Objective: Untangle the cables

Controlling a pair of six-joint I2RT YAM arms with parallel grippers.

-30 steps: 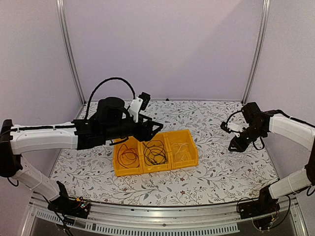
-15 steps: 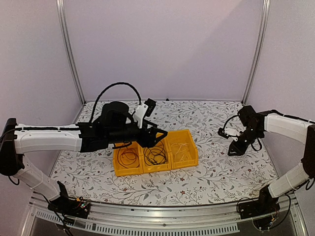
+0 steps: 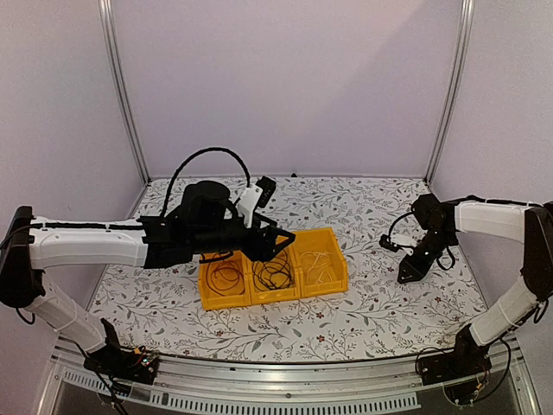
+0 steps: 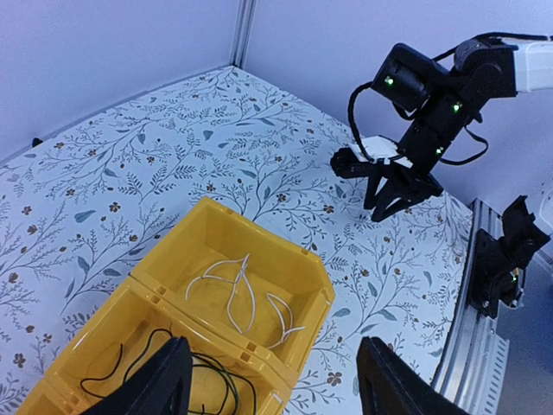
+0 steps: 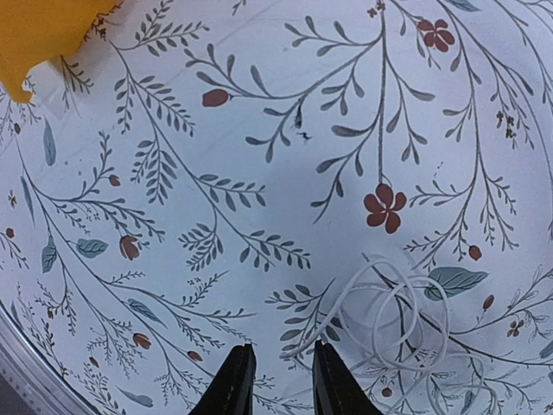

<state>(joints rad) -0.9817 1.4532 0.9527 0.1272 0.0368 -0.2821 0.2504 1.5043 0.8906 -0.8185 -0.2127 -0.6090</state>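
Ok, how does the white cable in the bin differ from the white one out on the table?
The bin cable lies inside the end compartment of the yellow bin; the table cable lies on the floral table, outside it. The bin cable spreads in a few open bends; the table cable is coiled in overlapping loops. Both are thin, white and not gripped.
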